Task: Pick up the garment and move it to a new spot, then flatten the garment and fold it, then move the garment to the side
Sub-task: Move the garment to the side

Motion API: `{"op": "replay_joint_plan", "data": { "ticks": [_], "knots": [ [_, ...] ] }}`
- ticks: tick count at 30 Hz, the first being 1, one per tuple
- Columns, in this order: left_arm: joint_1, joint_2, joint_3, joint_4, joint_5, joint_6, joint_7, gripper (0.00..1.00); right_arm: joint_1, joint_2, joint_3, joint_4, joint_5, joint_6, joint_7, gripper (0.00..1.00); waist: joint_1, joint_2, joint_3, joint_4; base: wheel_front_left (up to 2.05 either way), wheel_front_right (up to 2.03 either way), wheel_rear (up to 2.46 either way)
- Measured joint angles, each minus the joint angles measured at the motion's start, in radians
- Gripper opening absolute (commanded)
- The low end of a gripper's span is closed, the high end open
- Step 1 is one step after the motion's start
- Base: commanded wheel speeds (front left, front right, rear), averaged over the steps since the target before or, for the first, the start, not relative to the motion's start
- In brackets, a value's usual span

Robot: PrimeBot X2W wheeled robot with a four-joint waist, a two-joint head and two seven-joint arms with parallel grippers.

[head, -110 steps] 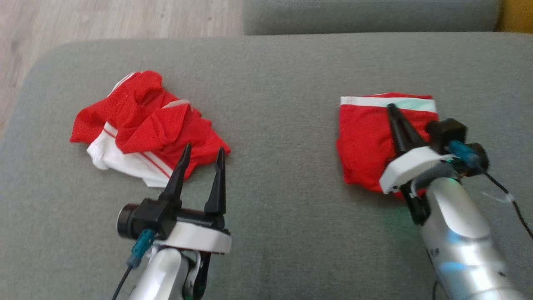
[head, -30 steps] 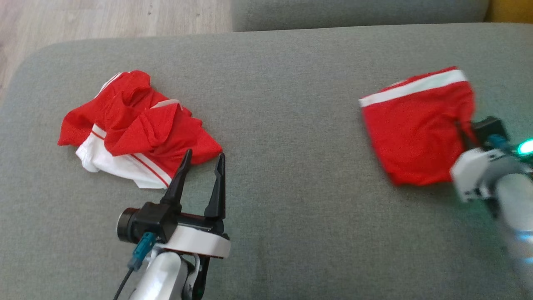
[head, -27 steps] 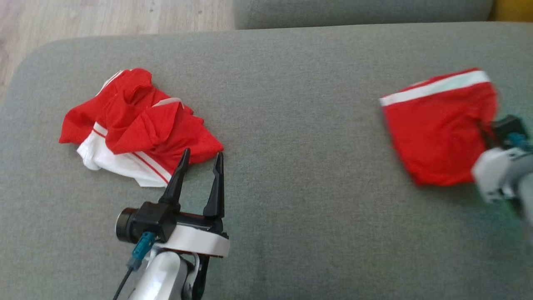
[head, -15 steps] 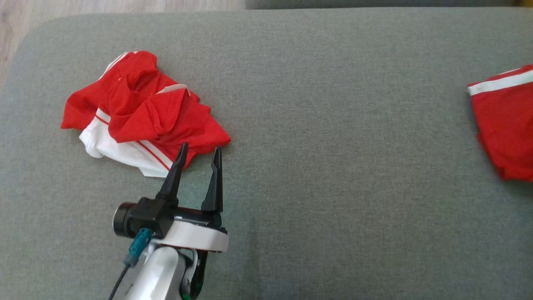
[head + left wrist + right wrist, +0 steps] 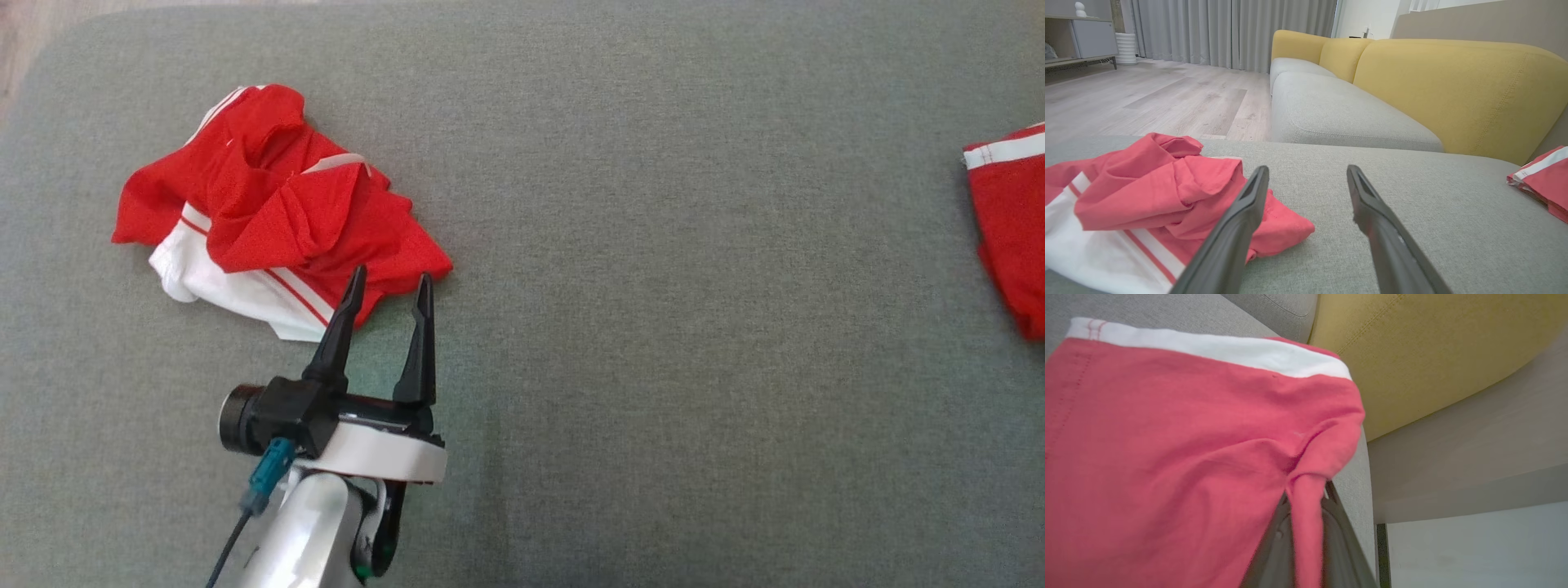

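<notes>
Folded garment (image 5: 1012,237) cut off at the cushion's (image 5: 653,327) right edge.
Your right gripper (image 5: 1306,506) pinches it, jaws cloth-covered; left gripper (image 5: 389,286) jaws spread wide, empty.

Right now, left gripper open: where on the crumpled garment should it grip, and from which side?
Probably the red corner of the crumpled garment nearest the left gripper, approached straight ahead from the near side. That corner juts out thin and flat on the cushion, right before the open fingers; the folds behind it are bunched.
</notes>
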Motion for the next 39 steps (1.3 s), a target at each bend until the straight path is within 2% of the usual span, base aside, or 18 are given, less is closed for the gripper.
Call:
{"op": "replay_joint_plan", "data": {
  "ticks": [3, 4, 5, 15, 24, 27, 28, 34, 39],
  "knots": [
    [-0.005, 0.000, 0.000, 0.001, 0.007, 0.000, 0.000, 1.00, 0.003, 0.007, -0.033, -0.013, -0.007, 0.000, 0.021, 0.00, 0.0000, 0.0000, 0.002, -0.003, 0.00, 0.00, 0.00],
    [-0.009, 0.000, 0.000, 0.001, 0.007, 0.000, 0.000, 1.00, 0.004, 0.009, -0.045, -0.017, -0.008, 0.000, 0.026, 0.55, 0.0000, 0.0000, 0.002, -0.004, 0.00, 0.00, 0.00],
    [-0.011, 0.000, 0.001, 0.001, 0.007, 0.000, 0.000, 1.00, 0.005, 0.013, -0.059, -0.021, -0.007, 0.000, 0.033, 1.00, 0.0000, 0.0000, 0.001, -0.005, 0.00, 0.00, 0.00],
    [-0.008, 0.000, 0.015, 0.010, 0.007, 0.000, 0.000, 1.00, 0.012, 0.115, -0.164, -0.166, -0.023, 0.000, 0.058, 1.00, -0.0001, 0.0000, -0.056, -0.029, 0.00, 0.00, 0.00],
    [0.062, 0.000, 0.083, 0.000, 0.020, 0.000, 0.000, 1.00, 0.091, 0.324, -0.162, -0.415, 0.089, 0.000, -0.012, 1.00, -0.0002, 0.0000, -0.173, -0.058, 0.00, 0.00, 0.00],
    [0.094, 0.000, 0.105, -0.001, 0.025, -0.001, 0.000, 1.00, 0.136, 0.386, -0.140, -0.518, 0.141, 0.000, -0.041, 1.00, -0.0003, 0.0000, -0.213, -0.067, 0.00, 0.00, 0.00],
    [0.094, 0.000, 0.105, -0.001, 0.025, -0.001, 0.000, 1.00, 0.136, 0.386, -0.140, -0.518, 0.141, 0.000, -0.041, 1.00, -0.0003, 0.0000, -0.213, -0.067, 0.00, 0.00, 0.00],
    [0.148, 0.000, 0.134, -0.014, 0.025, -0.009, 0.000, 1.00, 0.294, 0.523, -0.122, -0.723, 0.218, 0.000, -0.088, 1.00, -0.0004, 0.0001, -0.277, -0.080, 0.00, 0.00, 0.00],
    [0.183, 0.001, 0.135, -0.023, 0.025, -0.010, 0.000, 1.00, 0.436, 0.583, -0.125, -0.796, 0.235, 0.000, -0.127, 1.00, -0.0003, 0.0001, -0.293, -0.082, 0.00, 0.00, 0.00]
  ]
}}
